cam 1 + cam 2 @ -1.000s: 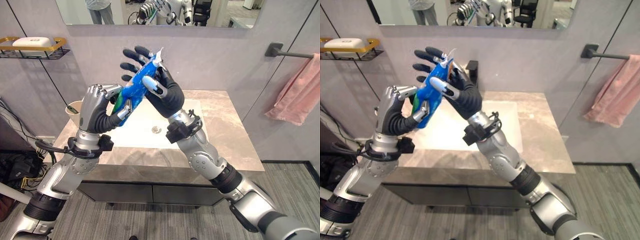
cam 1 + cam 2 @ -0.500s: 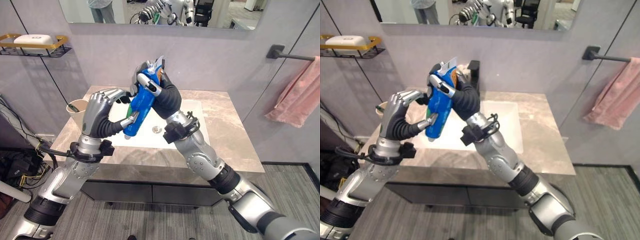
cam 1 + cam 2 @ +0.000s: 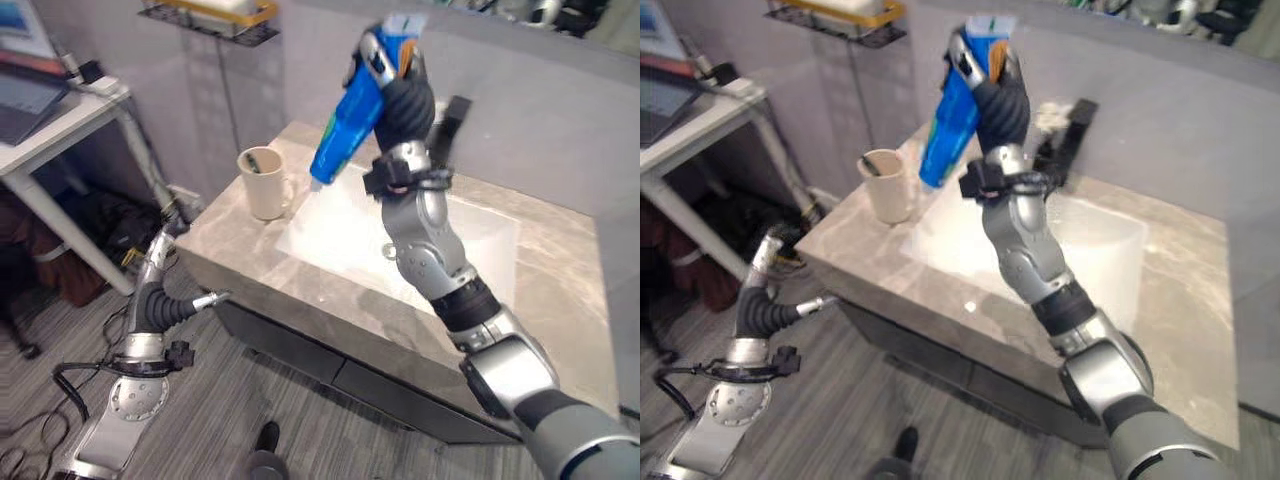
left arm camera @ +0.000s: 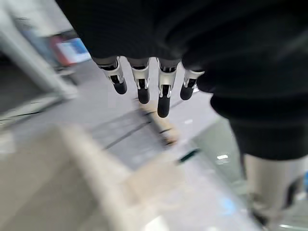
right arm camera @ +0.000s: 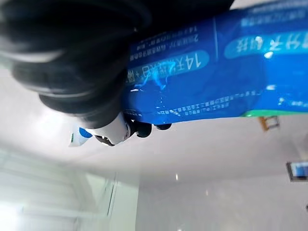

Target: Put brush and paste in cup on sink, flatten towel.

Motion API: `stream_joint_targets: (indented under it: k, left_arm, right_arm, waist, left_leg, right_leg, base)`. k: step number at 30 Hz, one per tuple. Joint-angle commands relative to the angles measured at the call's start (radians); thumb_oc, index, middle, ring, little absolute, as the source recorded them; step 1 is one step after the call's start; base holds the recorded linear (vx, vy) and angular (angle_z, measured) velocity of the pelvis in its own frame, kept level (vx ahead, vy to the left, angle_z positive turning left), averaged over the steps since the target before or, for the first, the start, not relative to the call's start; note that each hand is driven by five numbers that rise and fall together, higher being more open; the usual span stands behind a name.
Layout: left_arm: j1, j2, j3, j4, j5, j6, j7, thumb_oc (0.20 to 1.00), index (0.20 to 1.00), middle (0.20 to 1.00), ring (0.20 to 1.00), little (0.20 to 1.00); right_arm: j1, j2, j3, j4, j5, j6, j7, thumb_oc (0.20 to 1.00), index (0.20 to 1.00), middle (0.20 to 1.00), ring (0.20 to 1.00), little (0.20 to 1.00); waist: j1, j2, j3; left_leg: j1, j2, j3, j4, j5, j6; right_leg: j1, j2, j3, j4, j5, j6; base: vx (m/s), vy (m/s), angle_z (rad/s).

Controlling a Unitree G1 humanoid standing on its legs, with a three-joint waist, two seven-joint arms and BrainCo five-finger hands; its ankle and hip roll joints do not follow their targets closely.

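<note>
the right robot hand [image 3: 392,75] was raised above the near left part of the sink [image 3: 470,225], its fingers curled round the upper end of a blue toothpaste tube [image 3: 350,115]. the tube's long axis ran steeply, top end up by the hand, lower end pointing down and to the robot's left, toward the cup [image 3: 264,183]. that lower end hung in the air, clear of the cup and of the counter [image 3: 230,232]. the beige cup stood upright on the counter's left corner, just beside the basin. the left robot hand [image 3: 161,292] hung low, in front of the counter's edge, its fingers [image 4: 162,98] straight and holding nothing. a wire shelf [image 3: 215,18] was mounted on the wall above the cup.
</note>
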Motion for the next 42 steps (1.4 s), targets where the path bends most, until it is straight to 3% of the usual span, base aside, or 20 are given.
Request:
stream_joint_targets:
  k: [1,7,19,42]
  left_arm:
    - [-0.014,0.098,-0.04,-0.013,-0.062,-0.031,-0.08,1.0,1.0,1.0,1.0,1.0]
    - [-0.03,0.11,-0.1,0.002,-0.101,-0.018,-0.133,1.0,1.0,1.0,1.0,1.0]
    - [-0.054,0.128,-0.13,0.004,-0.098,-0.017,-0.152,1.0,1.0,1.0,1.0,1.0]
    - [-0.113,0.165,-0.198,0.022,-0.12,-0.034,-0.186,1.0,1.0,1.0,1.0,1.0]
  right_arm:
    - [-0.186,-0.049,-0.025,0.026,-0.065,-0.089,-0.03,0.2,0.2,0.2,0.2,0.2]
    - [-0.219,-0.061,-0.015,0.032,-0.096,-0.093,-0.064,0.2,0.2,0.2,0.2,0.2]
    - [-0.253,-0.022,0.007,0.099,-0.105,-0.085,-0.057,0.2,0.2,0.2,0.2,0.2]
    - [-0.36,-0.039,0.019,0.203,-0.142,-0.092,-0.097,0.2,0.2,0.2,0.2,0.2]
  waist:
    - [0.028,-0.054,-0.014]
    - [0.059,-0.061,0.001]
    - [0.074,-0.063,0.015]
    - [0.111,-0.077,0.036]
  left_leg:
    - [0.015,-0.054,-0.017,0.007,-0.054,0.043]
    - [-0.014,-0.068,-0.045,0.007,-0.051,0.046]
    - [-0.03,-0.087,-0.049,0.007,-0.054,0.057]
    - [-0.085,-0.109,-0.08,0.007,-0.048,0.063]
  right_leg:
    - [0.019,-0.093,0.045,0.002,0.054,0.042]
    - [0.017,-0.098,0.018,0.002,0.049,0.046]
    - [-0.002,-0.11,0.03,0.002,0.063,0.054]
    - [-0.036,-0.121,0.018,0.002,0.078,0.067]
  base:
    - [0.01,0.009,0.34]
    - [0.01,0.006,0.24]
    - [0.0,0.01,0.03]
    - [0.0,0.001,0.01]
